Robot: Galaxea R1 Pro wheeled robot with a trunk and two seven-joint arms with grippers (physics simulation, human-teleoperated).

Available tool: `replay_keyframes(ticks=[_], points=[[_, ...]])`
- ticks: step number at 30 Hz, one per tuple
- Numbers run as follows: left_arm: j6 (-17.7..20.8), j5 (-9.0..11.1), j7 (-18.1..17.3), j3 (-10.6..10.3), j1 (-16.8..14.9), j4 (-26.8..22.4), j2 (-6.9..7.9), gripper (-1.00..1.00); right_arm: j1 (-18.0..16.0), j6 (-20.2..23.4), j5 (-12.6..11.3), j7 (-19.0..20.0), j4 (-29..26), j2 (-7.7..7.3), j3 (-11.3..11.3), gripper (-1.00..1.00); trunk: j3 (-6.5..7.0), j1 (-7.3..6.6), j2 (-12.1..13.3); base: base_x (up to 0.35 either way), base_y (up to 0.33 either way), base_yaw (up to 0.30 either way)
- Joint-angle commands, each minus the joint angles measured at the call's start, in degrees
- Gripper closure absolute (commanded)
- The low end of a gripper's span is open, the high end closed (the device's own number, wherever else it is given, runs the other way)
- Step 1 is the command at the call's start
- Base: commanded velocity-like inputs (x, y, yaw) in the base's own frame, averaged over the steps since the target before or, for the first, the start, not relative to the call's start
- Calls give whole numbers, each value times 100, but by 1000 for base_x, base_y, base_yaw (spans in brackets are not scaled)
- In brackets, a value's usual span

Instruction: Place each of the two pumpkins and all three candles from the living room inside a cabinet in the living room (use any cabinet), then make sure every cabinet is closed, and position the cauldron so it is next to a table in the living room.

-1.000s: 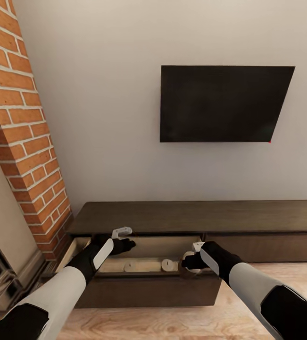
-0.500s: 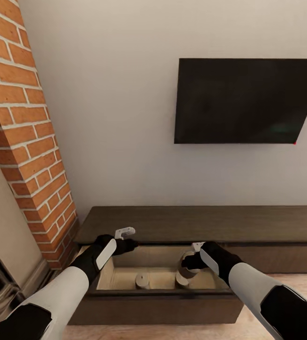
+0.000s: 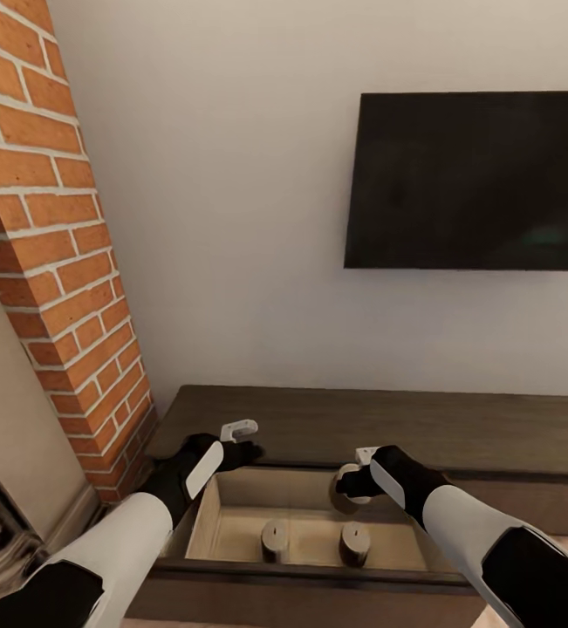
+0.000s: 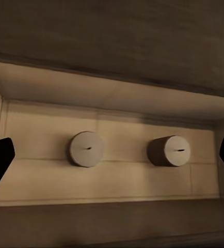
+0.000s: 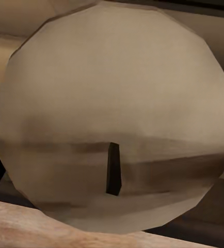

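My right end effector [image 3: 351, 482] was clamped on the third candle [image 5: 114, 116], held over the open cabinet [image 3: 336, 427] drawer at about one o'clock from the two candles [image 3: 275, 538] already standing upright on its floor. My left end effector [image 3: 240, 440] hung released and empty at the drawer's eleven o'clock corner. I judged the risk plain: let go too high, the candle could topple, roll, or knock the right-hand one [image 3: 354, 542] over.
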Motion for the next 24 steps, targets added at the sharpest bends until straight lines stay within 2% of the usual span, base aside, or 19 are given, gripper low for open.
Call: replay_keyframes(ticks=[1,5,6,12,15,18,20,24], points=[[17,22,53,-33,-3,-9,-27,-100,-4,23,-12,3,-11,-5,29,100,-6,0,-3,13,0,3],[17,-112,50,-47,-3,-1,-124,-100,-2,20,-18,3,-6,-5,29,100,-6,0,-3,49,12,1],[18,-164,40,-148,-3,2,-146,-100,-2,19,-19,1,1,-5,29,100,-6,0,-3,250,154,0],[17,-181,30,-216,-3,0,-153,-100,-3,36,-19,-14,29,5,21,100,-6,0,-3,227,224,0],[17,-183,39,-220,-3,0,-153,-100,-4,52,-19,-48,60,137,17,100,-6,0,-3,64,124,0],[17,-184,42,-227,-3,0,-153,-100,-4,45,-24,-250,177,275,-12,100,-6,0,-3,19,37,0],[17,-184,43,-226,-3,0,-153,-100,-2,31,-44,-396,232,332,-83,100,-6,0,-3,7,13,0],[17,-184,34,-224,-3,0,-159,-100,-3,15,-195,-492,264,366,-427,100,-6,0,-3,2,4,0]])
